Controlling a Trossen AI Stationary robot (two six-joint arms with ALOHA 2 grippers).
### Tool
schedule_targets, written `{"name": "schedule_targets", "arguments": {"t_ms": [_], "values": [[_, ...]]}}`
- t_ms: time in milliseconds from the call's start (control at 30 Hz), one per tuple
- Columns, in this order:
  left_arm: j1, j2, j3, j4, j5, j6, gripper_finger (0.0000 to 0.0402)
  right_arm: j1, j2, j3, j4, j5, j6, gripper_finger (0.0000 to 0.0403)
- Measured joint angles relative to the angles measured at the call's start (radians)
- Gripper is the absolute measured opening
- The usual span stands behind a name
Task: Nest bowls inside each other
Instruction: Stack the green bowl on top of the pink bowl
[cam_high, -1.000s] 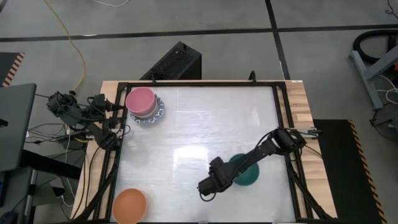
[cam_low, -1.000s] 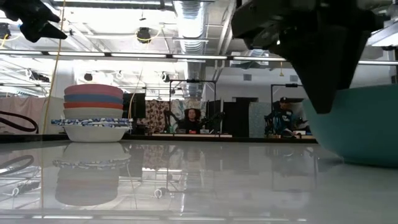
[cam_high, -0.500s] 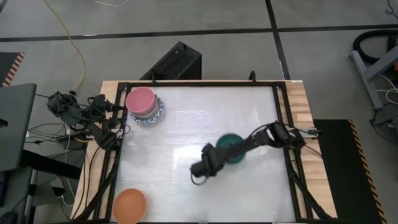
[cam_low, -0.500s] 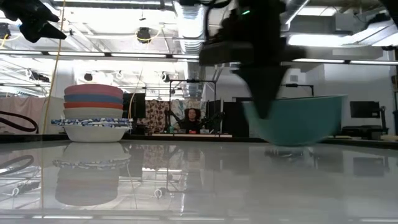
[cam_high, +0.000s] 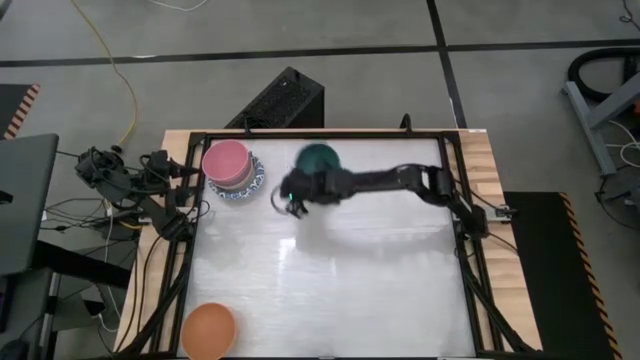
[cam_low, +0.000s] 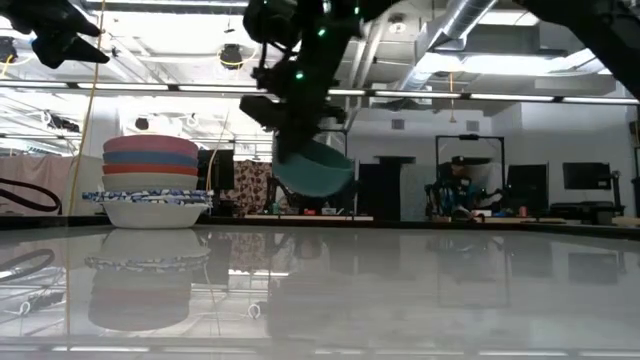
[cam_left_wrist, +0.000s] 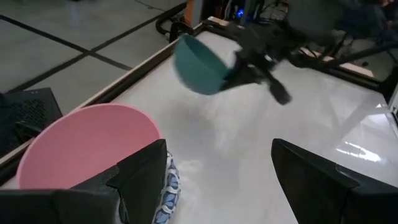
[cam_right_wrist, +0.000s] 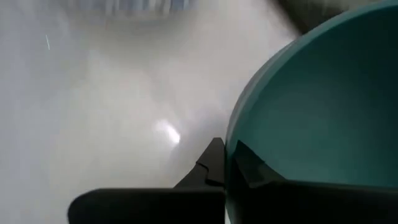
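Observation:
A teal-green bowl (cam_high: 318, 159) hangs tilted above the far middle of the table, with my right gripper (cam_high: 308, 180) shut on its rim. The low view shows the teal-green bowl (cam_low: 315, 168) well clear of the surface. Left of it stands a stack of bowls (cam_high: 233, 169): a pink bowl (cam_left_wrist: 87, 149) on top, blue, red and cream below, and a blue-patterned white bowl (cam_low: 150, 205) resting on the table. An orange bowl (cam_high: 208, 331) sits at the near left corner. My left gripper (cam_left_wrist: 217, 177) waits open left of the stack at the table's left edge. My right gripper pinches the teal-green bowl's rim (cam_right_wrist: 231, 149), one finger inside the bowl and one outside its wall. The fingers slant down from the table's right side. The bowl is lifted clear and tipped, its opening facing partly sideways.
A black frame (cam_high: 320, 133) edges the white tabletop (cam_high: 330, 280), whose middle and near right are bare. Cables (cam_high: 120, 185) crowd the left edge by my left arm. People sit in the room beyond the far edge (cam_low: 310, 190).
My right gripper has swept from the near right part of the table toward the far left, turning its wrist as it went. The teal-green bowl has gone with it, from low by the near edge to hanging tilted, just right of the stack.

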Motion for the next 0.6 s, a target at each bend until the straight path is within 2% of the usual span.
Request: {"name": "schedule_targets", "arguments": {"t_ms": [167,333,500,600], "values": [[0.000,0.000,0.000,0.000,-0.047,-0.001,0.0279,-0.096,0.001,0.002,0.334,-0.066,-0.204,0.0008],[0.000,0.000,0.000,0.000,-0.093,-0.001,0.0279,-0.132,0.004,0.002,0.591,-0.145,-0.377,0.0008],[0.000,0.000,0.000,0.000,-0.121,-0.002,0.0279,-0.138,0.004,0.002,0.734,-0.264,-0.560,0.0008],[0.000,0.000,0.000,0.000,-0.126,-0.002,0.0279,-0.138,0.004,0.002,0.777,-0.384,-0.728,0.0008]]}}
